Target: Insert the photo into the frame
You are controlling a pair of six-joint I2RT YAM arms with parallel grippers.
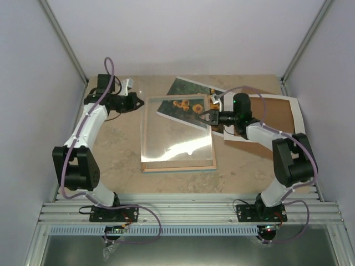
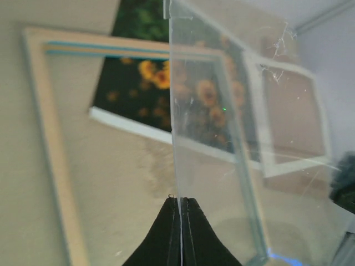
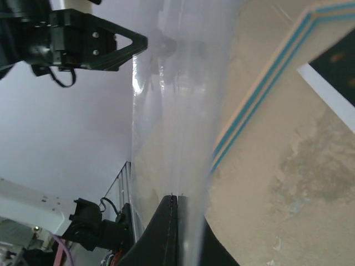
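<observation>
The frame (image 1: 177, 168) lies flat mid-table with its light wood back up; a blue strip shows along its rim (image 2: 50, 138) (image 3: 272, 88). Above it the clear pane (image 1: 177, 133) (image 2: 211, 166) (image 3: 172, 111) is held at both side edges. My left gripper (image 1: 138, 102) (image 2: 180, 198) is shut on its left edge, and my right gripper (image 1: 201, 116) (image 3: 180, 197) is shut on its right edge. The photo (image 1: 186, 98) (image 2: 144, 94) (image 3: 338, 61), orange flowers on dark green, lies on the table at the back, partly under the frame and pane.
A white cut-out mat (image 1: 297, 113) (image 2: 288, 122) lies over a brown backing board (image 1: 272, 116) at the right, beside the photo. Grey walls close in the table on three sides. The aluminium rail with both arm bases (image 1: 183, 210) runs along the near edge.
</observation>
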